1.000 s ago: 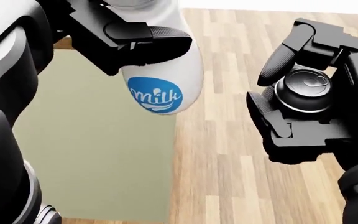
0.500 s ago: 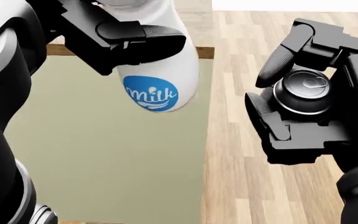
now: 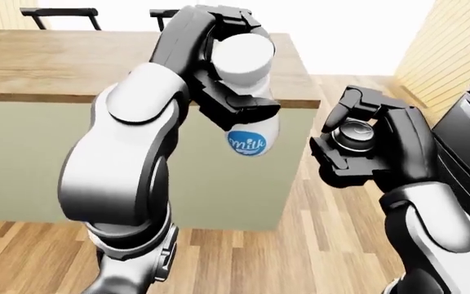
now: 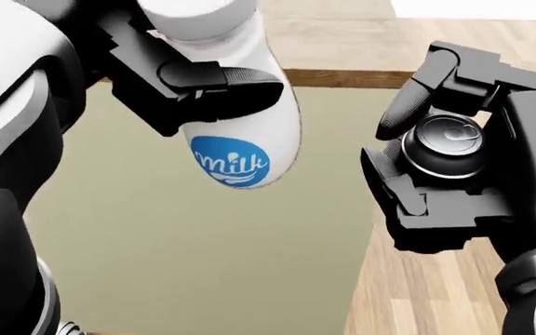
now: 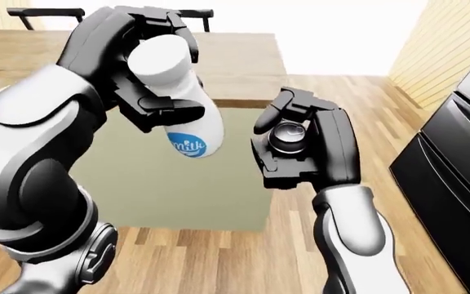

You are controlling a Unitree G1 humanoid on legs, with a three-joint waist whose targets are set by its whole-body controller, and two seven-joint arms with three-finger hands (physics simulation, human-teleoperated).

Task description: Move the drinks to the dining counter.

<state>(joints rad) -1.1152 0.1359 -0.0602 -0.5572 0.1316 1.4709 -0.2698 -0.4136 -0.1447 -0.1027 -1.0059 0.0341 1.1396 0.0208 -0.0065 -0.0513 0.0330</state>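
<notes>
Drinks: held both clear of any surface, one per hand. Gripped milk bottle (image 4: 238, 143) in left hand (image 4: 156, 66), fingers (image 4: 219, 75) clenched round its white body, blue label turned toward the head view, bottle tilted rather than upright. Clasped dark can (image 4: 445, 145) in right hand (image 4: 454, 206), fingers (image 4: 415, 101) closed about its sides, lid showing between them.

Faced dining surface (image 3: 55, 67), shown in the left-eye view as a wooden top over a pale green wall (image 3: 219, 184). Held both drinks near its right-hand corner, not yet over the top. Noted chair backs (image 3: 55, 12) at the top of that view, wooden floor (image 3: 333, 245) below, dark appliance (image 5: 456, 159) at the right of the right-eye view.

Judged the carry nearly done and the placing not begun.

Reckoned the main danger as striking the wooden edge with the bottle's base, brought on by reaching forward with the hands too low; could not tell from these views whether the base cleared the top. Feared a toppled bottle as well, caused by setting it down at this tilt and letting go too soon. Saw some chance of the smooth rounded body sliding through the fingers under a jolt. Counted the two hands as near each other, so a careless swing could knock the can against the bottle. Rated the corner as poor ground too: anything set close to it could go over onto the floor.
</notes>
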